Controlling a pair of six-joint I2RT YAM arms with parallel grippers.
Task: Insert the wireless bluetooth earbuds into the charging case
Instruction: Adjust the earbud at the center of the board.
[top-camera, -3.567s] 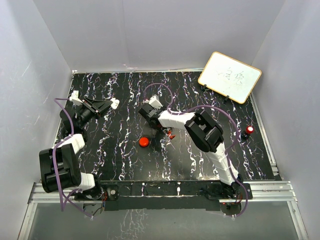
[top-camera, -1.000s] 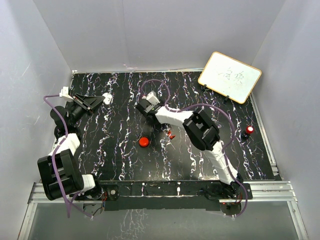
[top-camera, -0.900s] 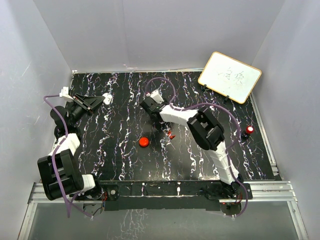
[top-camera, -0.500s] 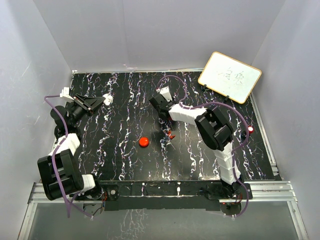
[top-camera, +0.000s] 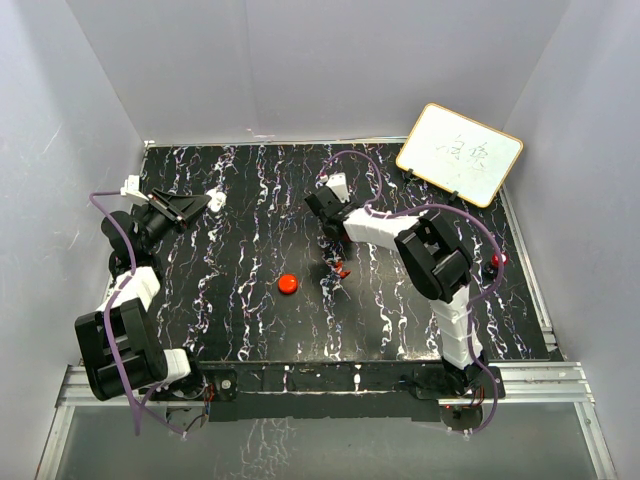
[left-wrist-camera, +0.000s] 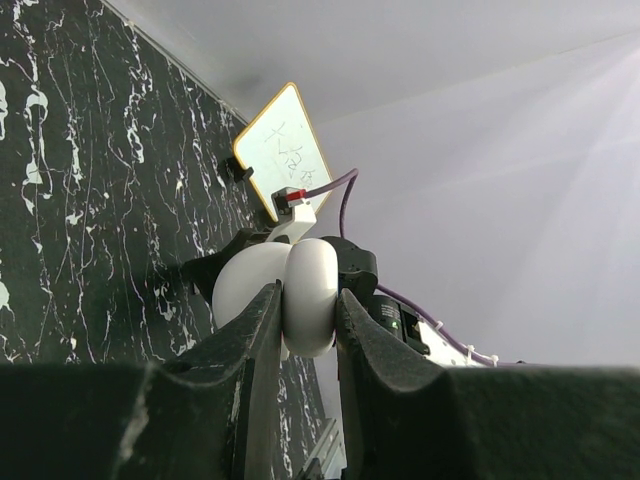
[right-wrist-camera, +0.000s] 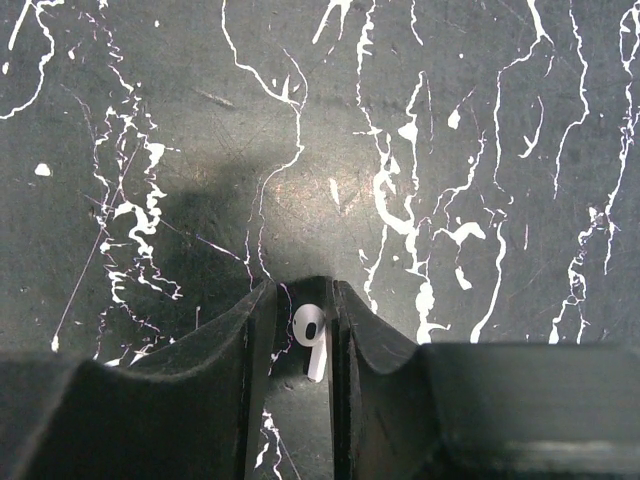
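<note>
White charging case (left-wrist-camera: 262, 288) clamped in left gripper (left-wrist-camera: 306, 292), its inside not visible | right gripper (right-wrist-camera: 303, 287) part open around one white earbud (right-wrist-camera: 311, 331) on the black marbled table (right-wrist-camera: 480, 130)

Leaning at about two o'clock in the overhead view: a whiteboard (top-camera: 460, 153), carrying a few faint handwritten strokes near its middle, too pale and small for reading. Appearing again near twelve o'clock in the left wrist view, with the same strokes looking like two or three characters, not legible either. Showing no other readable lettering, brand, label or number anywhere.
</note>
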